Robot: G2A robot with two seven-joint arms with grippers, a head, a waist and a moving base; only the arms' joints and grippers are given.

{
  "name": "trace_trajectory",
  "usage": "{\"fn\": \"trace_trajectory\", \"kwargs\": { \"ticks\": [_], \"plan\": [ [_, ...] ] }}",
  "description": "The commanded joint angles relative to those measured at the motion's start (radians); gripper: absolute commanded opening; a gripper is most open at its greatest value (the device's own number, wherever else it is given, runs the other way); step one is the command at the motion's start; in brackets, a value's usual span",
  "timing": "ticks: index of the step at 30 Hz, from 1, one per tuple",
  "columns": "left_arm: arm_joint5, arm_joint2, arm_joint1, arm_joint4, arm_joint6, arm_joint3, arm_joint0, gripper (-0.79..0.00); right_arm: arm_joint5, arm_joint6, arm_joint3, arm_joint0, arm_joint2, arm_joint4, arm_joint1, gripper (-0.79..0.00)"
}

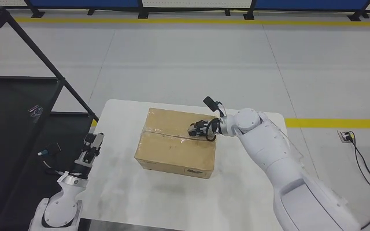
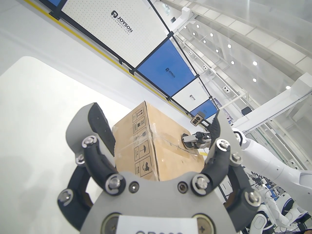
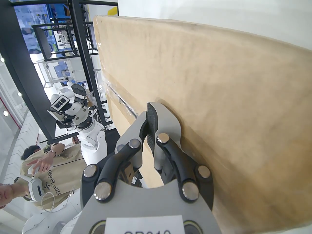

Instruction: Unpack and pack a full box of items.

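Note:
A closed brown cardboard box (image 1: 176, 143) with clear tape along its top seam sits in the middle of the white table (image 1: 121, 196). My right gripper (image 1: 196, 129) lies on the box top by the seam, near the box's right end. In the right wrist view its fingers (image 3: 150, 122) are shut together, pads touching, flat against the cardboard (image 3: 219, 86). My left gripper (image 1: 92, 145) is low at the table's left edge, well apart from the box. It is open, fingers (image 2: 101, 125) spread wide, facing the box's end (image 2: 143, 147).
A black metal frame (image 1: 40, 63) and a dark panel (image 1: 26, 133) stand just left of the table. Bare table surface lies in front of the box and to its left. A yellow floor line (image 1: 326, 122) runs past the table's right side.

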Motion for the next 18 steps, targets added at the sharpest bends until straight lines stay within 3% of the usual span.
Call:
{"fn": "trace_trajectory", "kwargs": {
  "ticks": [1,7,18],
  "plan": [
    [0.003,0.003,0.0,0.002,-0.001,-0.002,-0.001,0.0,-0.006,0.008,-0.013,-0.005,0.006,-0.001,0.01,-0.785],
    [0.007,0.011,0.0,0.005,-0.001,-0.003,-0.006,0.0,-0.051,0.068,-0.078,-0.034,0.041,0.02,0.05,-0.785],
    [0.009,0.018,0.001,0.011,0.004,0.001,-0.011,0.0,0.026,0.052,-0.266,-0.114,0.09,-0.052,0.132,-0.785]
  ]
}}
